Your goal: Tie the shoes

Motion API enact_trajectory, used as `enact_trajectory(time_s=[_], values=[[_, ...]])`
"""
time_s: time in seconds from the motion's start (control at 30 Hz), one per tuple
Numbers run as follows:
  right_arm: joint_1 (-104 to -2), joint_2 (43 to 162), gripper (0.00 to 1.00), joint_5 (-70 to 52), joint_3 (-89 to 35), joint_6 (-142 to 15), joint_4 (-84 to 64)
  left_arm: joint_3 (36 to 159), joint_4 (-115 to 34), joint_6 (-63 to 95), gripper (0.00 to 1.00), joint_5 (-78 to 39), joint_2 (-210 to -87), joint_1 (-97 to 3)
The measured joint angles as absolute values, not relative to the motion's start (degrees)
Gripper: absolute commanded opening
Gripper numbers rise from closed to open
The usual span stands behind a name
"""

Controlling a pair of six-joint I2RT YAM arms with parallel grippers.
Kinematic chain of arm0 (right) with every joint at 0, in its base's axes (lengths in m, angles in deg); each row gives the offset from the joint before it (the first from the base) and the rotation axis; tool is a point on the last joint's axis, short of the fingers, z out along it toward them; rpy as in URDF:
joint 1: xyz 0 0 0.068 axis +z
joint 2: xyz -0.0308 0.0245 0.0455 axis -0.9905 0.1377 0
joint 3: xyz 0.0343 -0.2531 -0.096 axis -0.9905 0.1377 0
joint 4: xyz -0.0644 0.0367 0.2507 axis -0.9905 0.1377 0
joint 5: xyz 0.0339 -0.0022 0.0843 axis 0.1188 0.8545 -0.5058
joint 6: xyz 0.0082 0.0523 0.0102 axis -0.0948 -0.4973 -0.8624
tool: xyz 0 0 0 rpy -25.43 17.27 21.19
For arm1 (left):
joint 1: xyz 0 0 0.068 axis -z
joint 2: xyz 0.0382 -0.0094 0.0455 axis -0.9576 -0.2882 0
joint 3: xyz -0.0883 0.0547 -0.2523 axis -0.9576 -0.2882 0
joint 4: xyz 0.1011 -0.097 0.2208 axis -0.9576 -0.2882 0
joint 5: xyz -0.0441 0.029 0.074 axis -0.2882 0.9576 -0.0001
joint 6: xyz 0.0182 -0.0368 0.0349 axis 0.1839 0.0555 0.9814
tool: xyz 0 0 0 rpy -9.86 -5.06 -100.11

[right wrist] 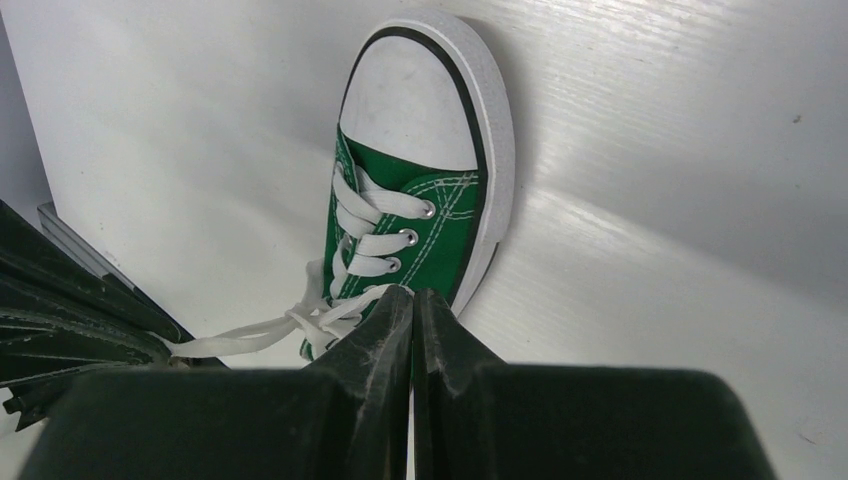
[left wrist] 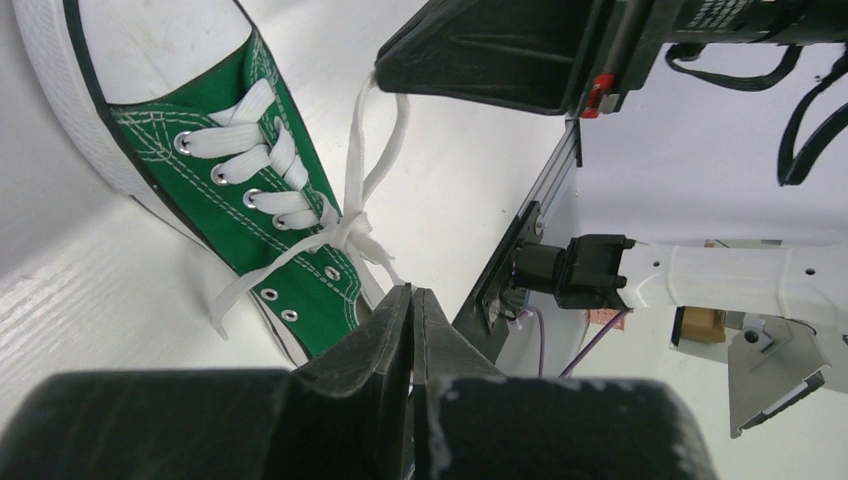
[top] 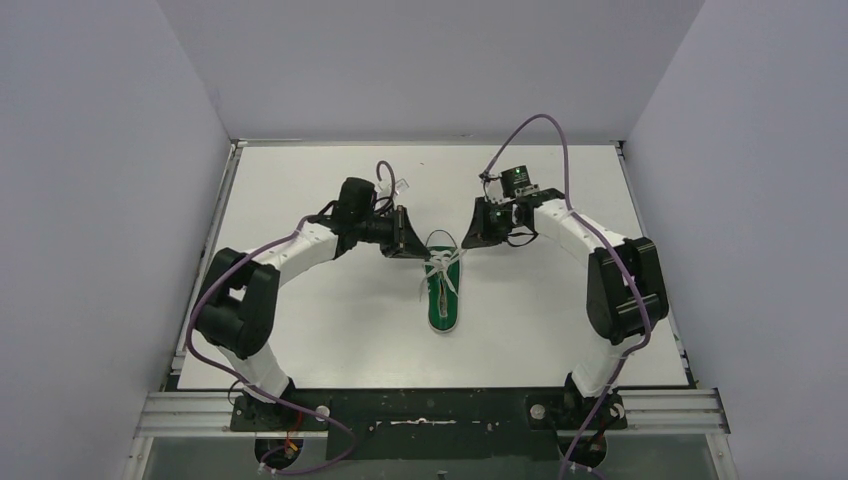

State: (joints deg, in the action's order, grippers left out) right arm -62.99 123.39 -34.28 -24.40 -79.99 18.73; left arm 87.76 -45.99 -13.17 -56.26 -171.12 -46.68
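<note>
The green sneaker (top: 444,305) lies in the middle of the desk (top: 320,330) between the two arms, toe pointing far and heel near. The left gripper (left wrist: 411,293) sits just left of the toe end with its fingers pressed together on a strand of the white laces (left wrist: 344,229). The right gripper (right wrist: 412,297), just right of the toe, is pinched on another strand in the same way. Both strands run out to either side from a crossing over the tongue, and the eyelets toward the toe are laced in flat rows.
</note>
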Motion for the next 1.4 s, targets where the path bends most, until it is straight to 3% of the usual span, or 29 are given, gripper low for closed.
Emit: enact_trajectory(time_s=[0.7, 1.4], values=[[-63.0, 126.5, 0.0, -28.3, -20.1, -82.2, 20.3, 84.2, -64.6, -1.6, 0.0, -47.7, -175.5, -48.0], [-64.4, 125.7, 0.0, -27.7, -9.8, -91.6, 9.3, 76.4, -56.2, -2.3, 0.0, -48.3, -176.7, -49.2]])
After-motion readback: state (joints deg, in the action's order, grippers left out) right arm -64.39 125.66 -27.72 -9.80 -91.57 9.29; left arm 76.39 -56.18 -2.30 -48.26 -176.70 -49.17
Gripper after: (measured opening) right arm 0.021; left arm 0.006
